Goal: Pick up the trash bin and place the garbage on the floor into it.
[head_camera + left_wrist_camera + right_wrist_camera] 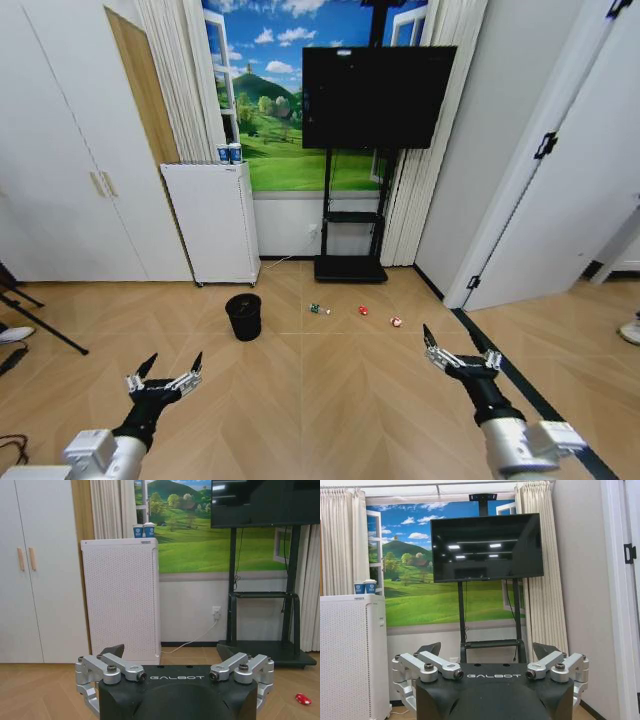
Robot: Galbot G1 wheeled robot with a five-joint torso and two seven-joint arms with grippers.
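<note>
From the head camera, the small black round wire trash bin [243, 316] stands on the light tan wooden floor [330, 390], near the tall white box with holes [213, 222]. Beside it in a row lie the clear plastic bottle with a green label [319, 309], a small red piece [363, 310] and a red-and-white piece [396, 321]. The left gripper [171, 366] and right gripper [458, 346] hang low, well apart from the bin, fingers spread wide

From the left wrist camera, the red piece [302, 698] lies on the floor

From the right wrist camera, the black TV on a stand [487, 547] is ahead
</note>
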